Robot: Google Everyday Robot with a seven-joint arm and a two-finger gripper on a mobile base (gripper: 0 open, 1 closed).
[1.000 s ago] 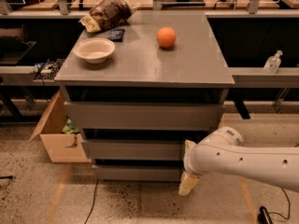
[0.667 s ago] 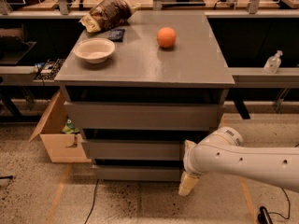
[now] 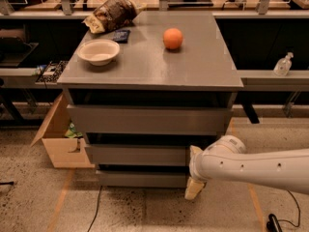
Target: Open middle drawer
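Gripper [image 3: 194, 171] hangs by right end of middle drawer [image 3: 137, 154].

The arm [image 3: 260, 170] is a thick, smooth white tube dotted with a few small dark screw holes. It swells into a rounded joint (almost ball-like) by the cream-coloured tool [image 3: 194, 174], at the right end of the middle drawer [image 3: 137, 154].

My gripper [image 3: 193, 170] is at the right end of the middle drawer [image 3: 137, 154], close to its front. The floor [image 3: 145, 209] before the cabinet gives room. A cardboard box [image 3: 60, 144] blocks the left side.
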